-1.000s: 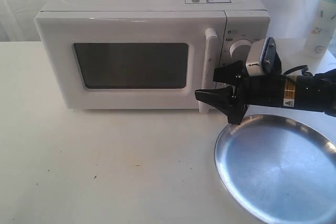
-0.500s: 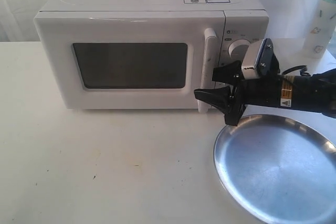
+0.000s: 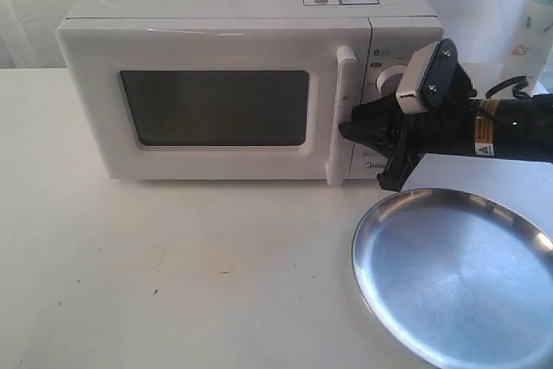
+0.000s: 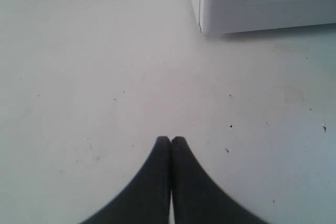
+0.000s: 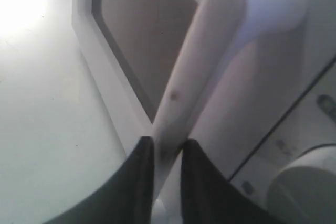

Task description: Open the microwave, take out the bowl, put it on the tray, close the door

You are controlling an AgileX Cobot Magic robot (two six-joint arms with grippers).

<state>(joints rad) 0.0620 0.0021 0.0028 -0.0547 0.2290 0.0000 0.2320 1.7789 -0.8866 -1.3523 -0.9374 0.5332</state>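
The white microwave stands at the back of the table, its door closed. No bowl shows; the dark window gives no view inside. My right gripper reaches in from the right and is shut on the lower part of the vertical bar handle. In the right wrist view the two black fingers flank the handle and press on it. The silver tray lies at the front right, below that arm. My left gripper is shut on nothing above bare table, near the microwave's corner.
A white bottle stands at the back right edge. The upper knob on the control panel sits just behind my right gripper's camera. Bare white tabletop stretches in front of the microwave and to the left.
My right gripper has moved slightly up and right from beside the door's lower corner onto the handle, and its fingers have closed round the bar. The door stays closed.
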